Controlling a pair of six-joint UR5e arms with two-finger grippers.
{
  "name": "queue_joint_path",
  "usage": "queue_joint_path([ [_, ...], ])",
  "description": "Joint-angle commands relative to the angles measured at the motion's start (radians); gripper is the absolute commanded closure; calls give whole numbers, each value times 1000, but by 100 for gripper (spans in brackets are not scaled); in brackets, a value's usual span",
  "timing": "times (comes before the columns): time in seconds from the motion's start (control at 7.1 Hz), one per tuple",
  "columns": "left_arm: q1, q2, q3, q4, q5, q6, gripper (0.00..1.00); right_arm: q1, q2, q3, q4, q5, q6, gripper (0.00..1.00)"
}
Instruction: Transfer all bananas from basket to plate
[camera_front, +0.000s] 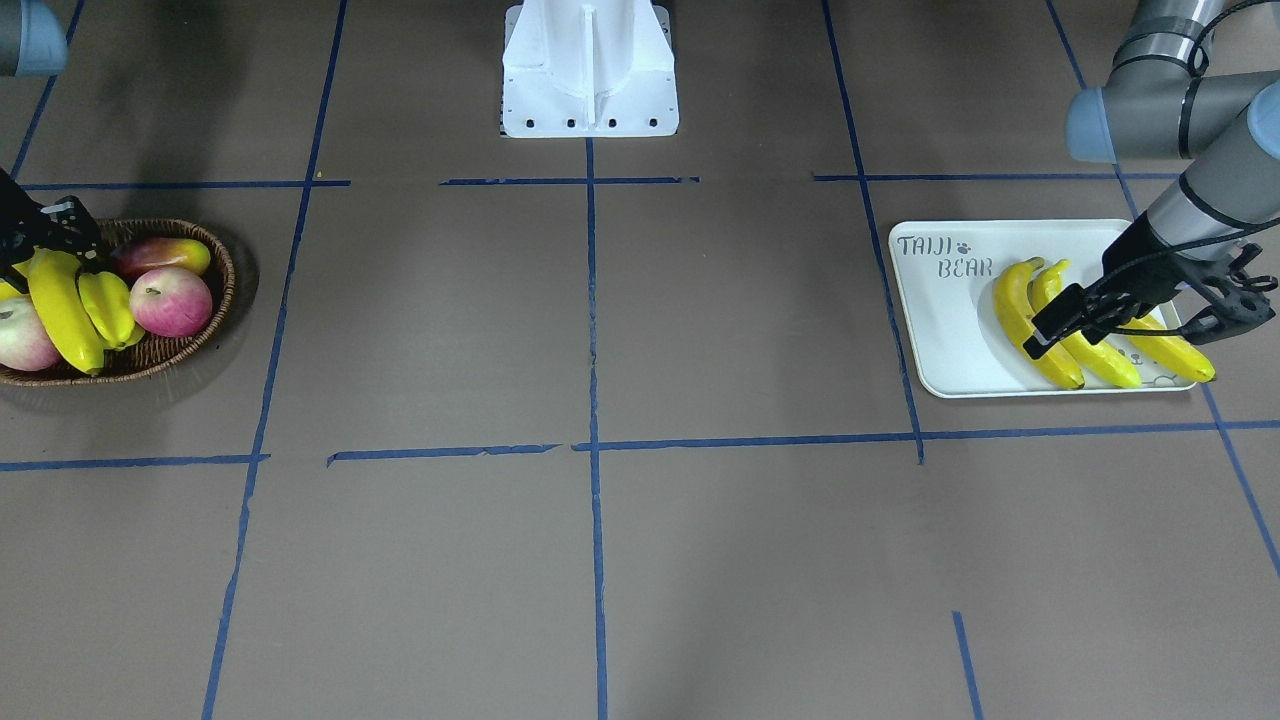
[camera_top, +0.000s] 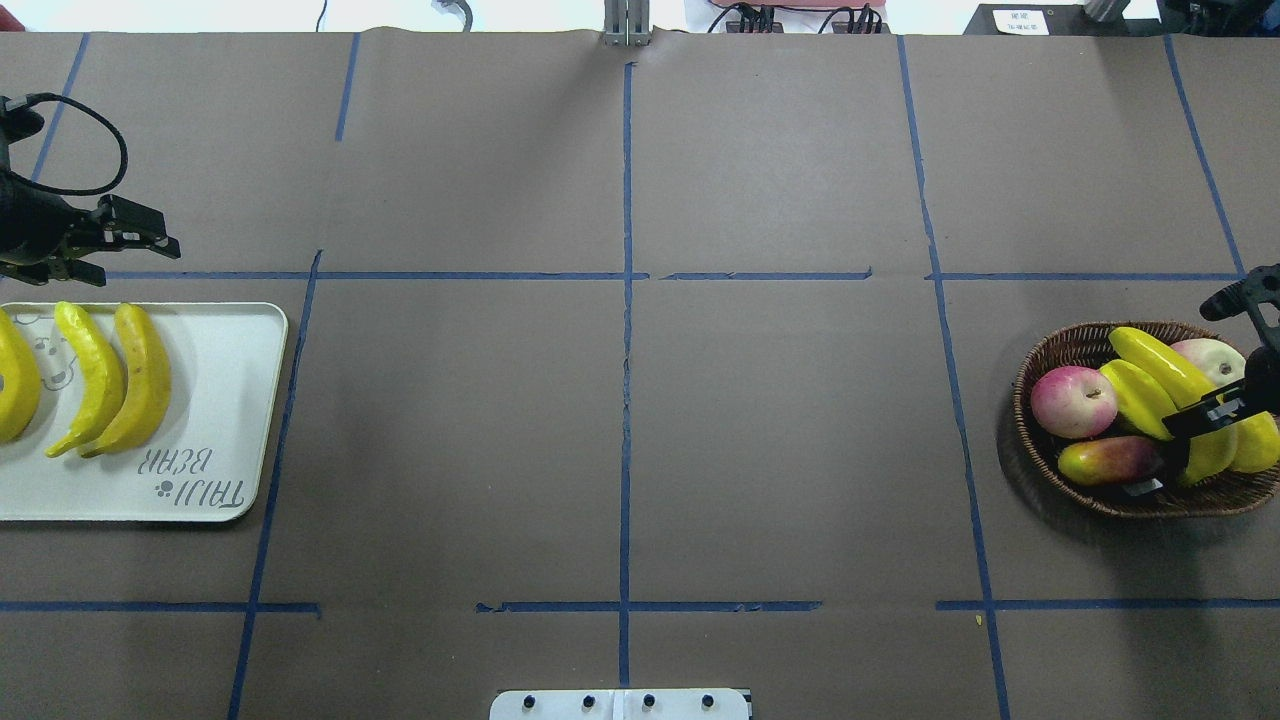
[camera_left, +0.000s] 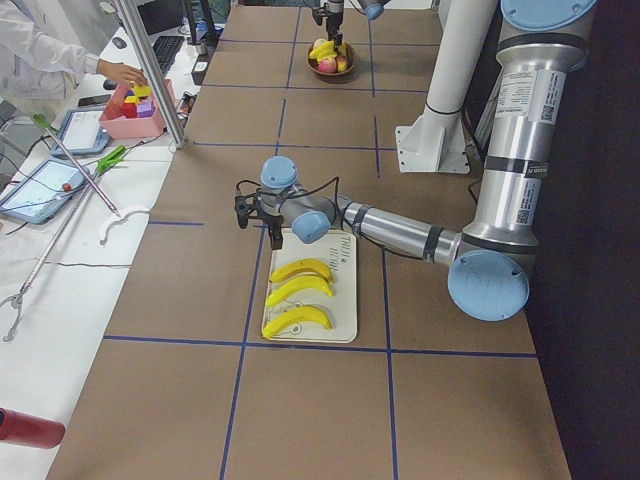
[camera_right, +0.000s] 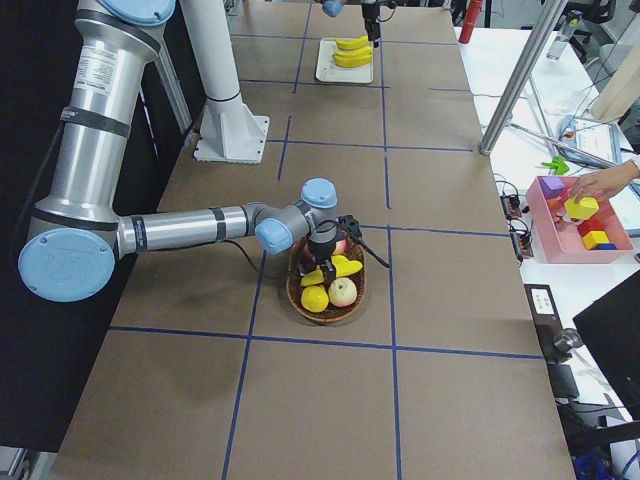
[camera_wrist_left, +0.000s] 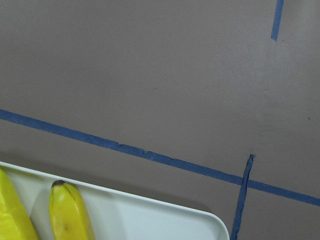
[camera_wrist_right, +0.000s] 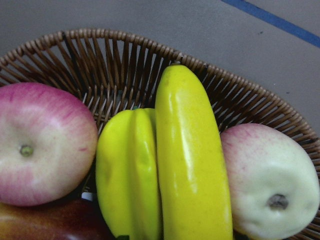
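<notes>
Now three bananas (camera_top: 145, 375) on plate (camera_top: 220, 400), one in basket (camera_top: 1065, 350); left end effector (camera_top: 135, 262) spread empty, right end effector's grip unclear

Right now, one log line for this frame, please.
bananas on plate: three | banana in basket: one | right gripper: down on it, closure unclear | left gripper: open, empty, near plate's far edge

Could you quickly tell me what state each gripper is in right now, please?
Left gripper: open, holding nothing.
Right gripper: down over a banana in the basket; it is not shut, but I cannot tell whether it is closing.
</notes>
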Motion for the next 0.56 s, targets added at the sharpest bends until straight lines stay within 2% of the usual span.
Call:
queue_joint_path([
  [0.0,0,-1,1,0,2,-1,0,-3,0,-6,-1,-1,0,58],
  [0.14,0,-1,-1,0,2,-1,0,-2,0,-4,-1,-1,-1,73],
  [0.28,0,-1,-1,0,2,-1,0,1,-1,-3,-1,-1,-1,79],
  [0.42,0,-1,-1,0,2,-1,0,4,-3,5,-1,-1,-5,91],
])
